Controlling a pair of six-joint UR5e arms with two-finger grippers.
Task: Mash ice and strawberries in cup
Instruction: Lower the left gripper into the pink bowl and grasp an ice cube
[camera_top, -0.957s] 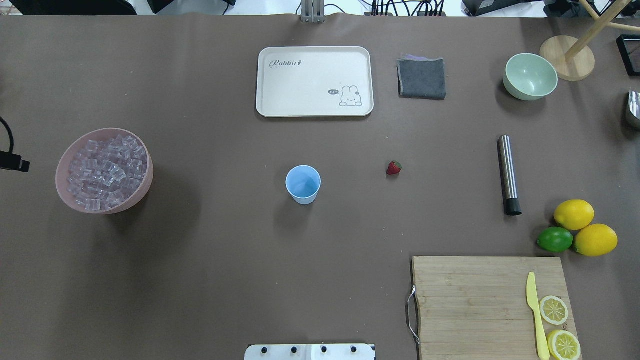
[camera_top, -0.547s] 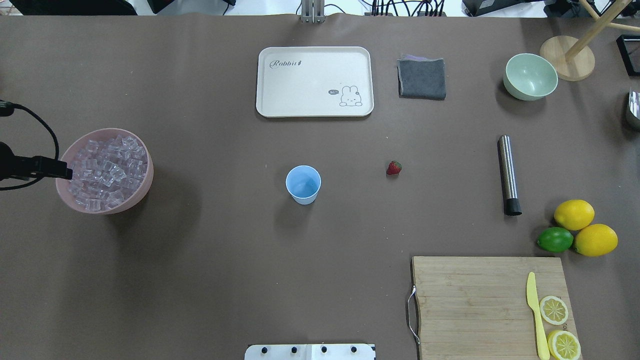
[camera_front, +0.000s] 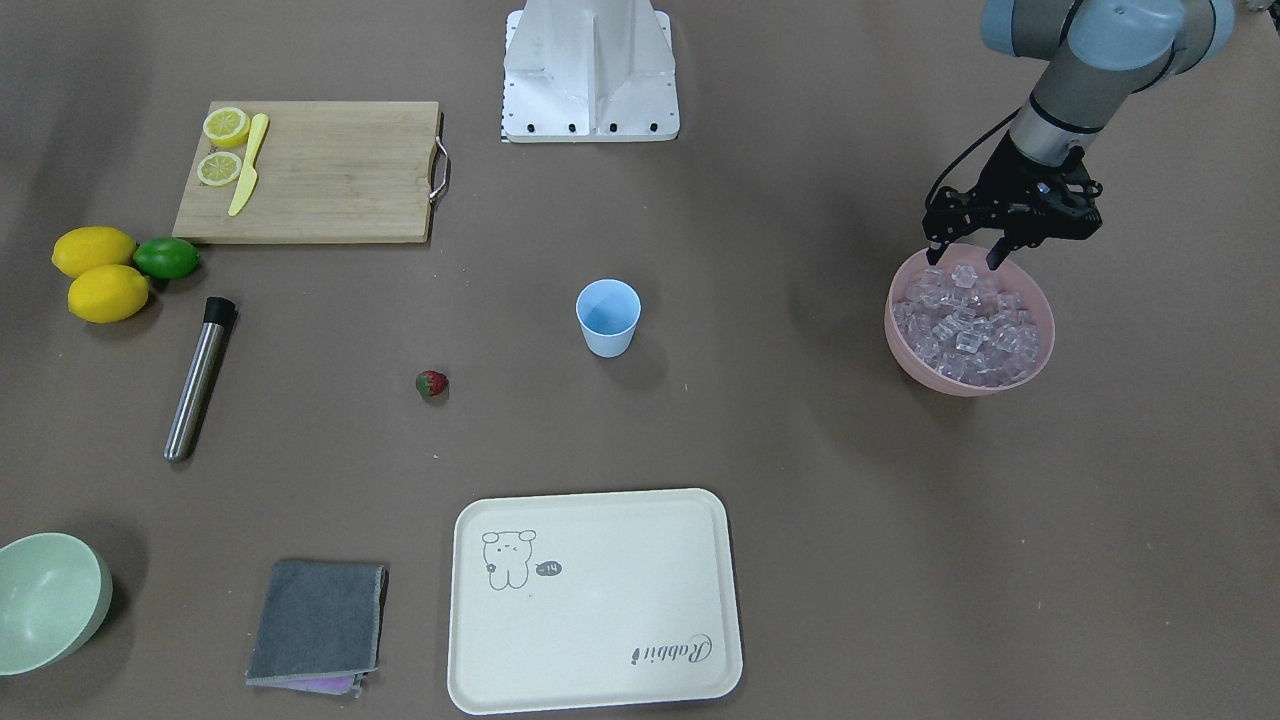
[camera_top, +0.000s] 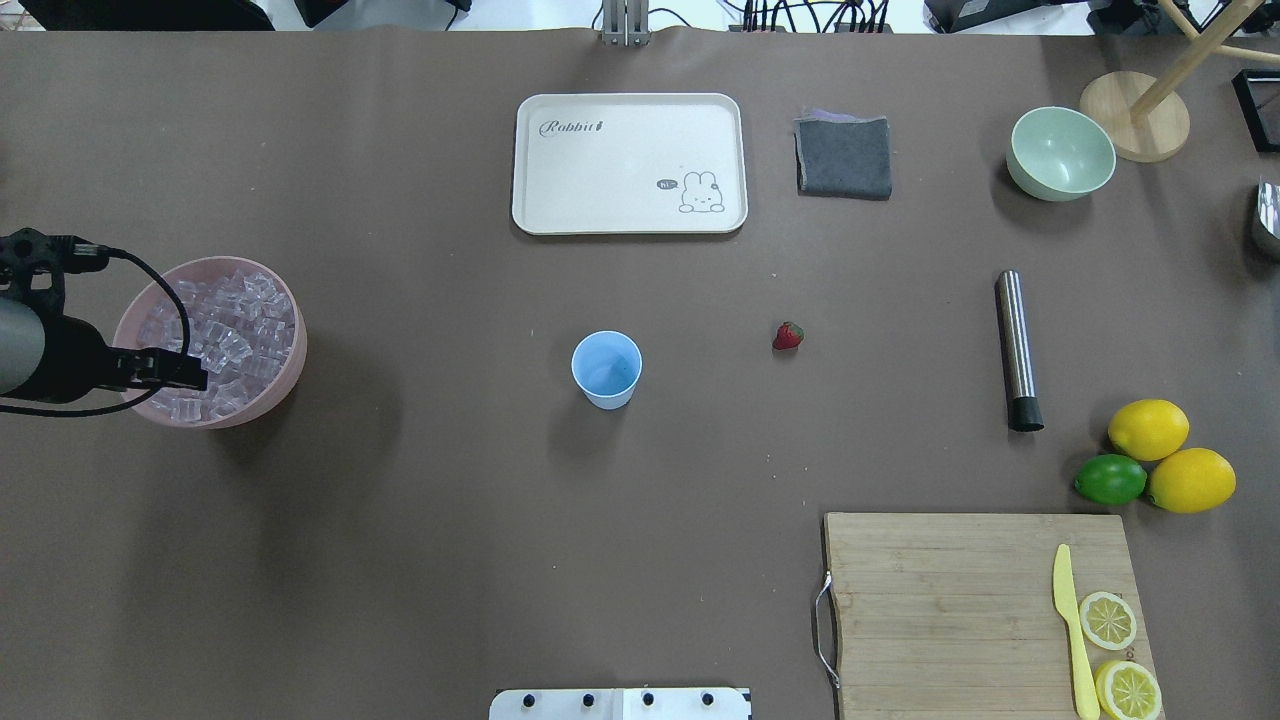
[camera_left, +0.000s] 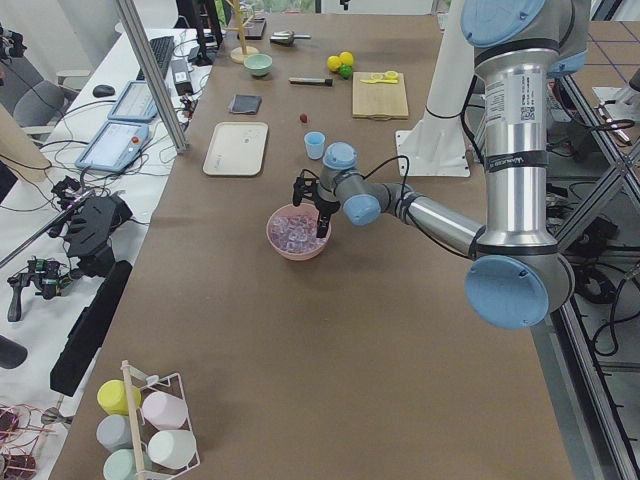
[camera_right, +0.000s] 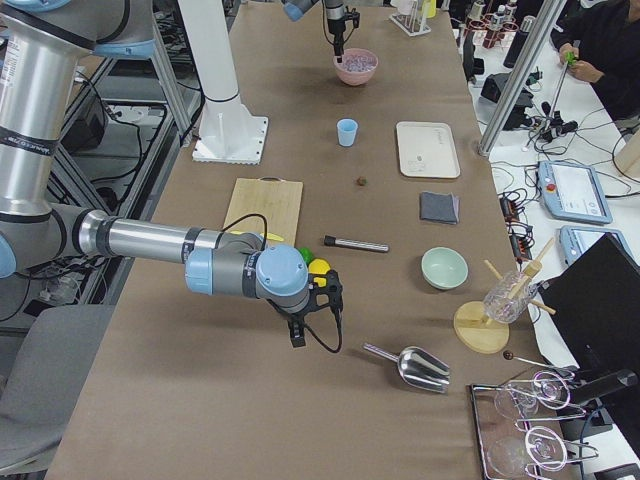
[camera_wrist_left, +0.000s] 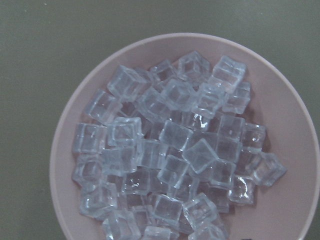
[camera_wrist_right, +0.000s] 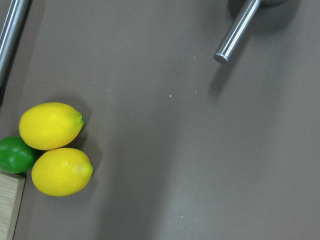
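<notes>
Now: the ice (camera_wrist_left: 170, 150) sits heaped in the pink bowl (camera_front: 905, 360) at my left end of the bench (camera_top: 450, 500). None is in the cup (camera_top: 606, 370) yet.

Change over the last second: my left hand (camera_front: 964, 262) has come in from the bench edge. It hangs over the bowl's rim on my side, fingers spread wide, holding nothing, tips just above the top cubes. The wrist camera looks straight down on the heap. Nothing else has shifted.

Reading: picking up ice is the step in hand, and the task is at its very start.

Orientation:
- The cubes lie at all angles, with no long axis to line up on.
- The cup stands upright mid-bench, mouth up, well apart from the bowl.
- The strawberry (camera_top: 788, 336) lies on its side to the cup's right, not touching it. Its long axis runs roughly along the bench, with the green cap towards my right and the tip towards the cup.
- The muddler (camera_top: 1017, 345) lies flat further right, black end towards me.

My right hand (camera_right: 298, 332) is out near the lemons and is open, holding nothing.
</notes>
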